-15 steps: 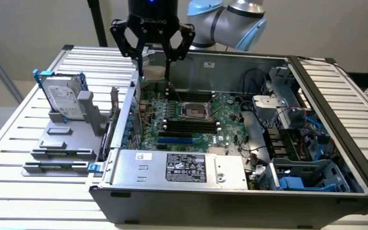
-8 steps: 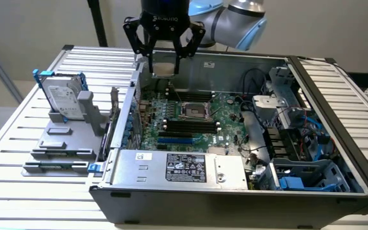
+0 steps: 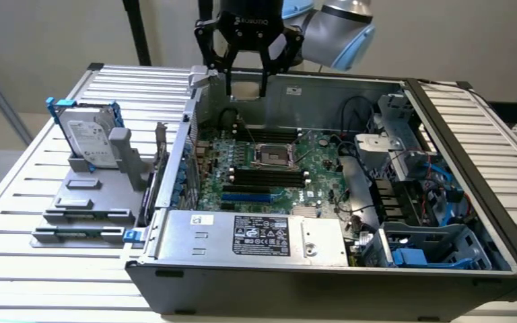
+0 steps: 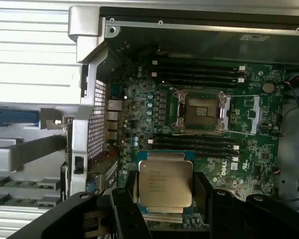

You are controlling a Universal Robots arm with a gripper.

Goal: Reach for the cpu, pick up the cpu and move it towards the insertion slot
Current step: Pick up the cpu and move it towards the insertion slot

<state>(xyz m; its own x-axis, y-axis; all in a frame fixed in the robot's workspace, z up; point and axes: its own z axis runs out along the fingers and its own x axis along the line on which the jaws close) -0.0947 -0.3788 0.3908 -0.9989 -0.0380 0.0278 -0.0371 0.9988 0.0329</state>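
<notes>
Cpu [image 4: 165, 184] clamped between gripper [image 3: 245, 91] fingers, held above insertion slot [image 3: 272, 157]. Risk: tilt, pins bent.

the silver-topped cpu [image 4: 165, 185] was held flat at lower centre; the silver-framed, dark-centred insertion slot [image 4: 200, 112] was seen mid-frame, uncovered.

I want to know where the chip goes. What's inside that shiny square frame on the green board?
Inside the insertion slot there is a dark, empty centre. The cpu is apart from it, held in the end effector. The cpu's underside is hidden.
</notes>
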